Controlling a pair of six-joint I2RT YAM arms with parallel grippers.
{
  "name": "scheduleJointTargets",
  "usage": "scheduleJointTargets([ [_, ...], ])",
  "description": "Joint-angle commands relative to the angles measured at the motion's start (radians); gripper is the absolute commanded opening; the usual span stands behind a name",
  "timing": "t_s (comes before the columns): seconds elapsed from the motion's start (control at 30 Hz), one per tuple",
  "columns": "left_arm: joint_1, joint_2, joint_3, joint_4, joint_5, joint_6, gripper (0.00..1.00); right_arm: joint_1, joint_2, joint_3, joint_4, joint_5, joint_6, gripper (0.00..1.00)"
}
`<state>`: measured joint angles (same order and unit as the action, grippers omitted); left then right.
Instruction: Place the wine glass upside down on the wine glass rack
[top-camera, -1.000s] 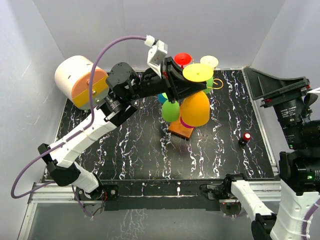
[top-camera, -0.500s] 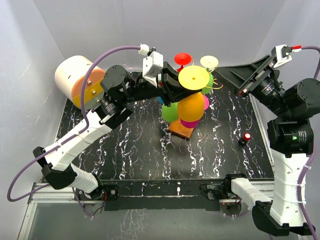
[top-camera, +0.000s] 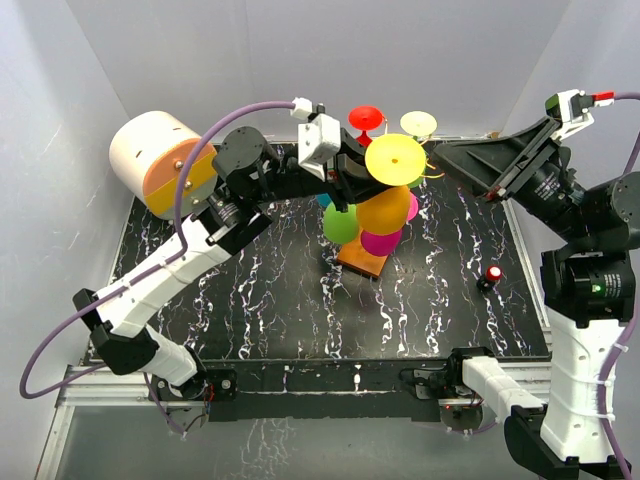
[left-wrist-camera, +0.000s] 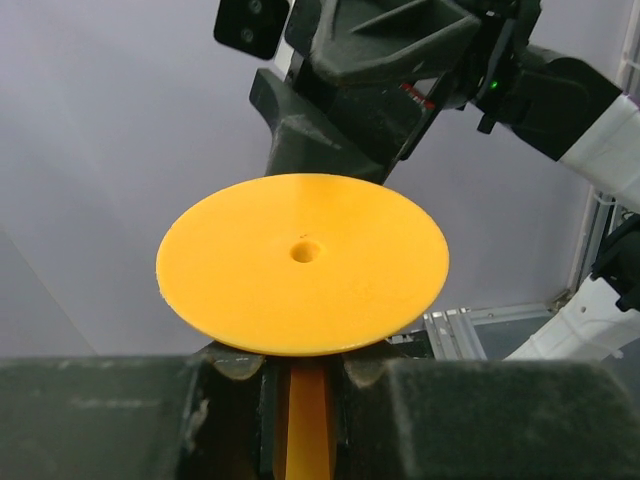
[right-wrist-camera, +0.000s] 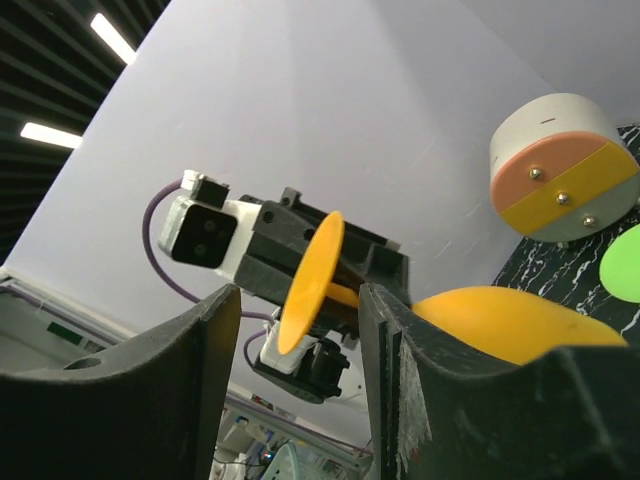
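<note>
My left gripper (top-camera: 372, 178) is pinched on the stem of the glass (top-camera: 395, 158), foot up and bowl down; it hangs over the rack (top-camera: 362, 262), beside a green glass (top-camera: 340, 225) and a pink glass (top-camera: 380, 242); I cannot tell if it touches the wire; my right gripper (top-camera: 470, 160) is raised at the right, its jaws parted on nothing.

Black marbled table (top-camera: 270, 300): wine glass rack (top-camera: 362, 262), cream-orange cylinder (top-camera: 160, 165), small red object (top-camera: 493, 273).
</note>
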<state>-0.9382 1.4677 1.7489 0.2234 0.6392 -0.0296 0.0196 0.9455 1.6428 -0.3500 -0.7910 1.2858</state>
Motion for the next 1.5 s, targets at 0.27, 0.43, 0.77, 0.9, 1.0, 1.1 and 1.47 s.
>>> scheduleJointTargets([
  [0.27, -0.001, 0.033, 0.048, 0.035, 0.027, 0.077, 0.0, 0.003, -0.004, -0.006, -0.021, -0.077, -0.062, 0.48],
  [0.43, -0.001, 0.036, 0.044, 0.048, 0.028, 0.075, 0.0, 0.003, -0.01, -0.028, -0.017, -0.072, -0.065, 0.48],
  [0.77, -0.002, 0.091, 0.092, 0.04, 0.079, 0.061, 0.0, 0.002, 0.002, -0.043, -0.003, -0.098, -0.02, 0.26],
  [0.9, -0.001, 0.099, 0.097, 0.049, 0.091, 0.037, 0.0, 0.003, 0.003, -0.048, -0.001, -0.095, -0.007, 0.0],
  [1.0, -0.001, 0.096, 0.094, 0.053, 0.079, 0.012, 0.15, 0.003, 0.001, -0.048, 0.0, -0.071, -0.003, 0.0],
  [1.1, -0.001, 0.081, 0.081, 0.053, 0.042, -0.007, 0.52, 0.003, -0.003, -0.038, -0.001, -0.022, 0.002, 0.0],
  [1.47, -0.001, -0.049, -0.048, 0.078, -0.105, -0.002, 0.88, 0.003, 0.012, 0.074, -0.123, 0.136, -0.064, 0.0],
])
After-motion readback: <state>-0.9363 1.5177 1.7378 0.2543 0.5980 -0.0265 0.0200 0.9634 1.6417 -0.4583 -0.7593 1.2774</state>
